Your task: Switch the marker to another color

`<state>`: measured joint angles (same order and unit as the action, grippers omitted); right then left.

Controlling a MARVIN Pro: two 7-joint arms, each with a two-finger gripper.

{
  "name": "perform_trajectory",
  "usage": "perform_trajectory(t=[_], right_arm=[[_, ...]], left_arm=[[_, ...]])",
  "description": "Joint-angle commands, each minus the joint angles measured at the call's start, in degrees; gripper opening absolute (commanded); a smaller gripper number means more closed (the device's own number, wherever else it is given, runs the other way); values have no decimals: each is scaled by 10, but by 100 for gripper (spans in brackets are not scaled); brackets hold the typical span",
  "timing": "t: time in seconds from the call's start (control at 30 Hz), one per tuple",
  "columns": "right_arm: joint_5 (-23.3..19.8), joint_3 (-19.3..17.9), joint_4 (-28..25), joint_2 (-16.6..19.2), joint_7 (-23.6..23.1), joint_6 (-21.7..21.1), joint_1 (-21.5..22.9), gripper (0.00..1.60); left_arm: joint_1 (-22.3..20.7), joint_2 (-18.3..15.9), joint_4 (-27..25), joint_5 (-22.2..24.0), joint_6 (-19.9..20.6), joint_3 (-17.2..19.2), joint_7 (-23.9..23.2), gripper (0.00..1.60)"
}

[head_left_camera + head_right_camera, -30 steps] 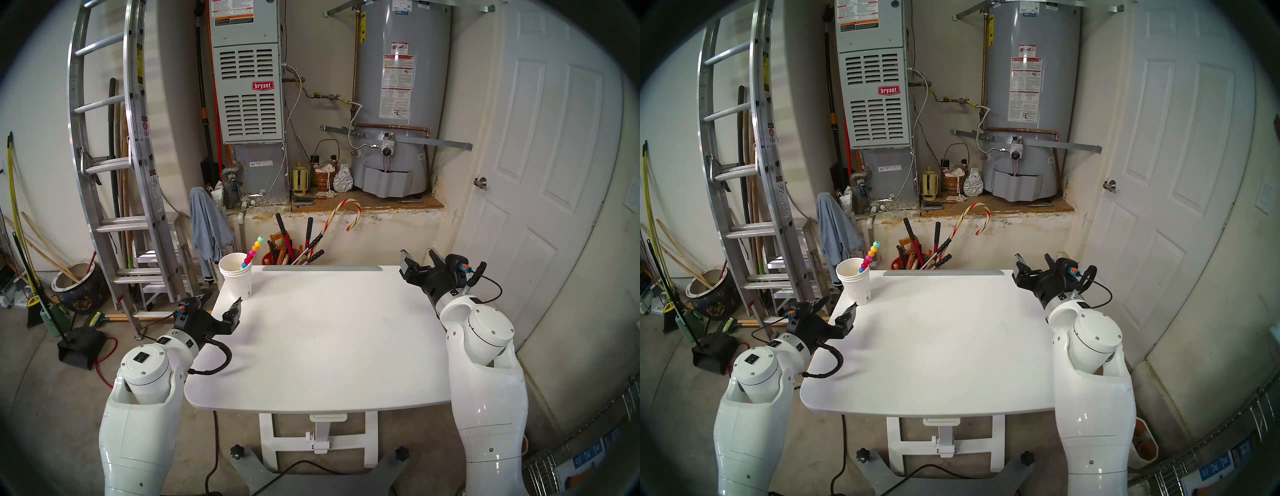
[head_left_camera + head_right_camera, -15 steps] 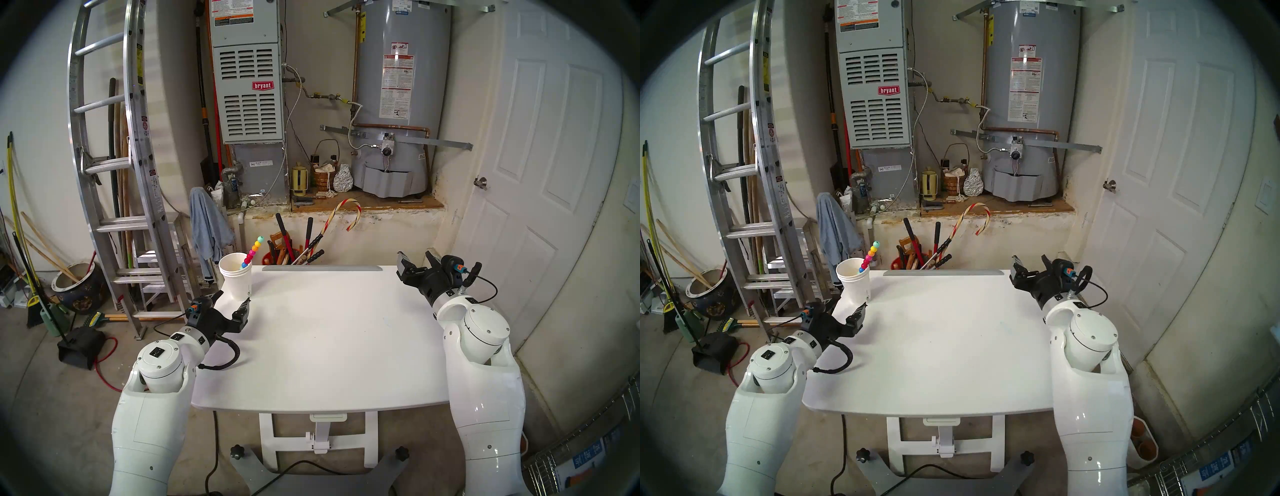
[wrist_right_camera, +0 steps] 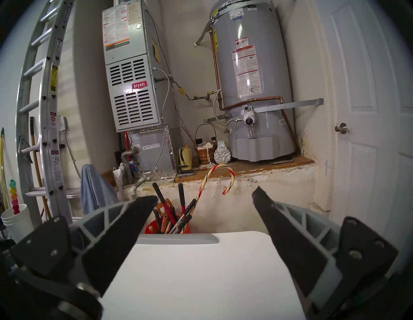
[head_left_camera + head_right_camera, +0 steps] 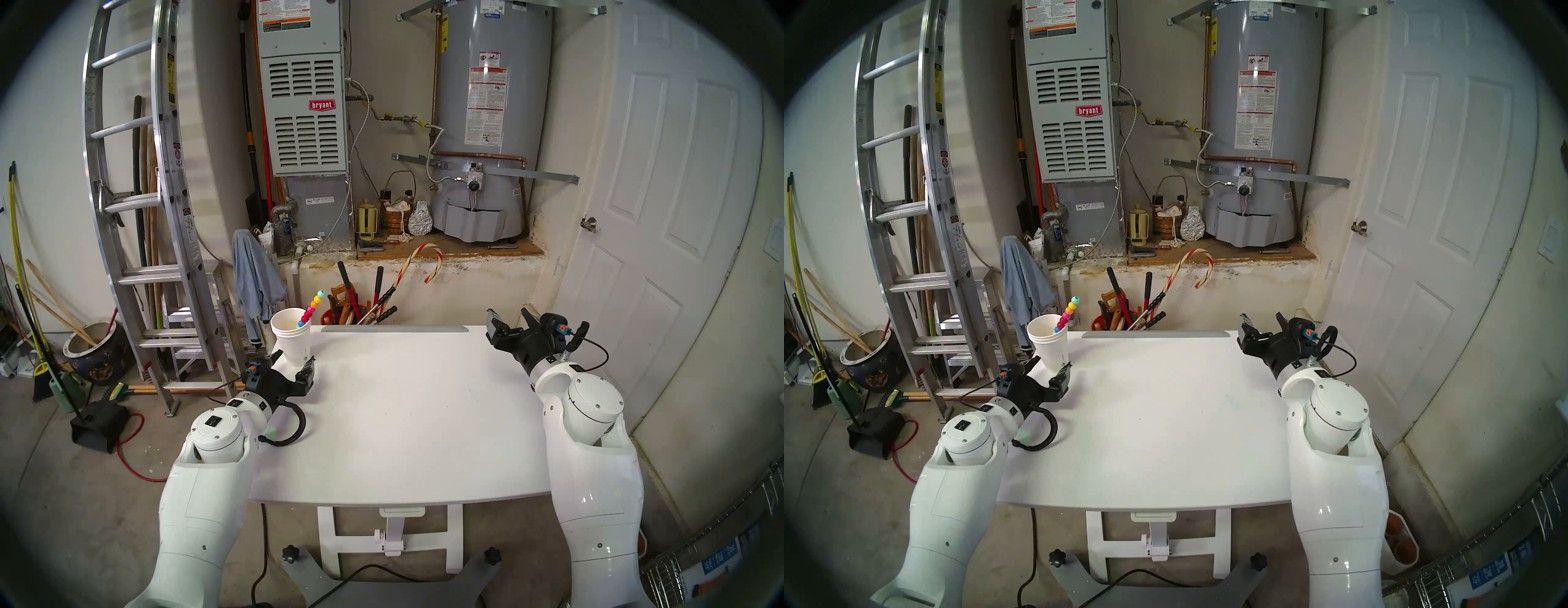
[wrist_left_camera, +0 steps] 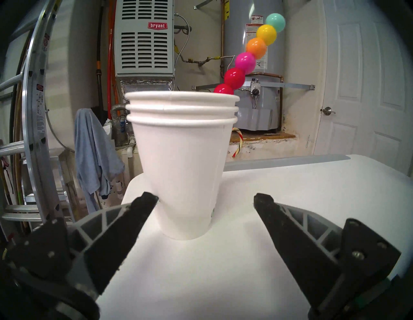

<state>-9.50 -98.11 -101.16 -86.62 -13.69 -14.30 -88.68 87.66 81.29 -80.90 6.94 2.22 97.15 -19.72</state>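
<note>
left gripper (image 5: 205, 196) spread wide, low over table (image 4: 403, 424), holding nothing. stack of white paper cups (image 5: 185, 161) straight ahead, its base between fingertips (image 5: 145, 201); contact unclear. marker (image 5: 250, 53) stands in cups, beaded end leaning up and right past rim. right gripper (image 4: 511, 320) also wide, empty, over far right table corner, well apart from cups; red bucket of tools (image 3: 167, 225) and candy cane (image 3: 214, 178) beyond table edge ahead of it.

Both head views look down on the white table (image 4: 403, 424); the wrist views face the back wall, low and level.
</note>
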Motion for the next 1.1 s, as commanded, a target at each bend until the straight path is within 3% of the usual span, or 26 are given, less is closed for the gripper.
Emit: perform_trajectory(t=[0.0, 1.07], right_arm=[[-3, -4, 3, 0, 1, 10, 19, 160], [-1, -2, 31, -1, -4, 25, 34, 160]], left_arm=[[-48, -3, 17, -4, -27, -2, 5, 160], [-106, -4, 118, -3, -78, -10, 13, 160]])
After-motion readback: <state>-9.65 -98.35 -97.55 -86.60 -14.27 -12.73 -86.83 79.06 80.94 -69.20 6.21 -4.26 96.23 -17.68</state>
